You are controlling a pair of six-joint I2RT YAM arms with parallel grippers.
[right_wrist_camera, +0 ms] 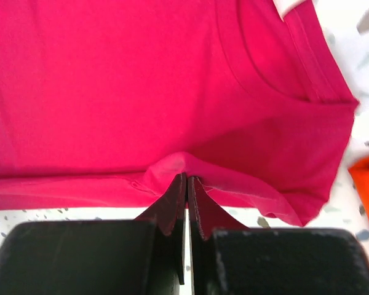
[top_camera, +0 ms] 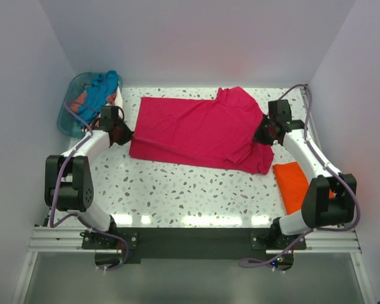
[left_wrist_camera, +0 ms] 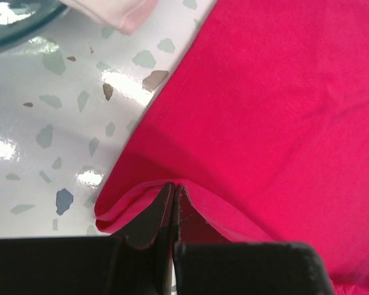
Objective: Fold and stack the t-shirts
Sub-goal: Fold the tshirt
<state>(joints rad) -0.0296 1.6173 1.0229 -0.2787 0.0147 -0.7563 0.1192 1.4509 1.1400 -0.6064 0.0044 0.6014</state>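
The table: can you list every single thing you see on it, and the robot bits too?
Large magenta-pink cotton t-shirt: one, magenta-pink, spread across the middle of the table.
Folded orange t-shirt: one, orange, near the right edge, partly under the right arm.
Translucent teal plastic basin: one, teal, far left corner.
Clothes in the basin: a bunched pile, teal and salmon showing, count unclear.
White speckled table: one, white with grey flecks.
Left pincer: one, black, shut on the pink shirt's left edge.
Right pincer: one, black, shut on the pink shirt's right edge, near the collar.
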